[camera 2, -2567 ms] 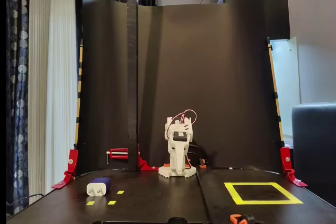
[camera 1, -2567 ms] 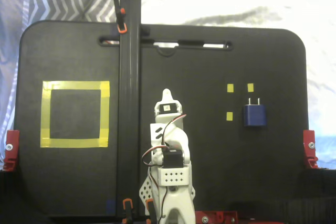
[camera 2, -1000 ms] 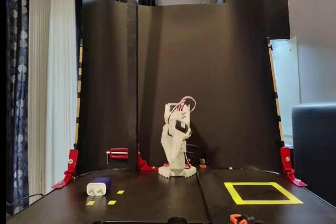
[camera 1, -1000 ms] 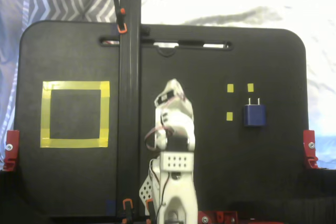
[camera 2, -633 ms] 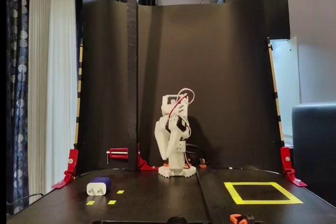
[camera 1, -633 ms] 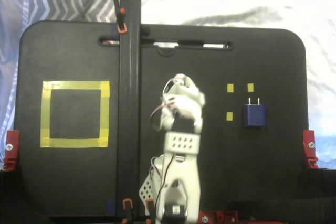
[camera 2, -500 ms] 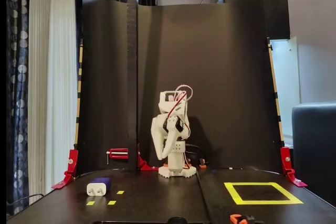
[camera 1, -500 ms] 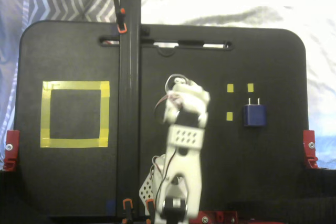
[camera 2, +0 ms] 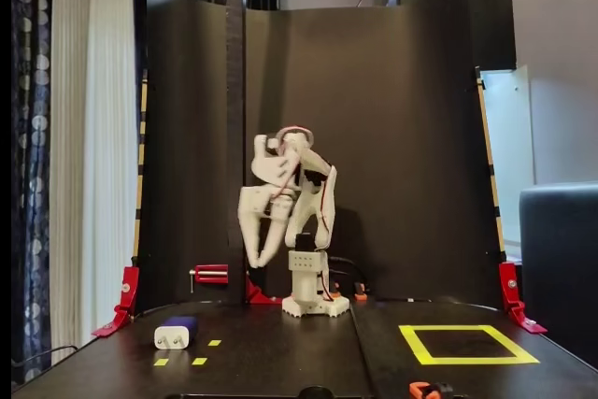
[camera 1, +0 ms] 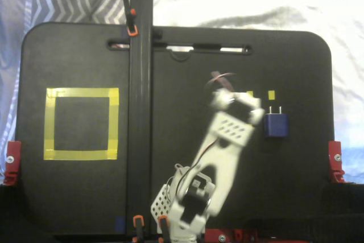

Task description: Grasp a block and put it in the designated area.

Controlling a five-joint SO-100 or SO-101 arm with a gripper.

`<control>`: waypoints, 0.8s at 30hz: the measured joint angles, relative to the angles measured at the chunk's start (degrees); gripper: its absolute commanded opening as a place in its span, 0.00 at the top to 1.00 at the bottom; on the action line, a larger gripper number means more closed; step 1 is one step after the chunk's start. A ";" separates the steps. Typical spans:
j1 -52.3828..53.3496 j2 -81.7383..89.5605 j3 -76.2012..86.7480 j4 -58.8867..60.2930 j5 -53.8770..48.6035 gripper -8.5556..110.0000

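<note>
On the black board (camera 1: 284,197) seen from above in a fixed view, the block (camera 1: 275,124) lies toward the 3 o'clock side, its two metal prongs pointing to 12 o'clock. Two of the small yellow tape squares (camera 1: 271,94) show just off its 12 and 11 o'clock corners; the white arm (camera 1: 219,157) covers the place where others might lie. That arm leans from its base at 6 o'clock up toward 1 o'clock, and its blurred head ends just beside the block's 9 o'clock edge in this view.

From the low front fixed view, the gripper (camera 2: 255,254) hangs well above the board, fingers pointing down, at about 2 o'clock from the block (camera 2: 176,333), which rests flat on the surface with its pale pronged end facing the camera. Nothing is between the fingers, and they are closed.

Over at 9 o'clock in the top-down fixed view, the designated area (camera 1: 51,123) sits well apart from the block, on the far side of a tall black post (camera 1: 140,83). In the front fixed view the designated area (camera 2: 418,343) lies at 4 o'clock from the arm's base (camera 2: 316,304). Red clamps (camera 1: 11,162) grip the board's edges.
</note>
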 measured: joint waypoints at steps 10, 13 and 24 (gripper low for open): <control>12.30 -15.64 -10.99 -2.11 -13.18 0.90; 14.68 -21.01 -15.03 -2.37 -14.94 0.90; 23.12 -32.17 -24.61 -2.81 -23.64 0.86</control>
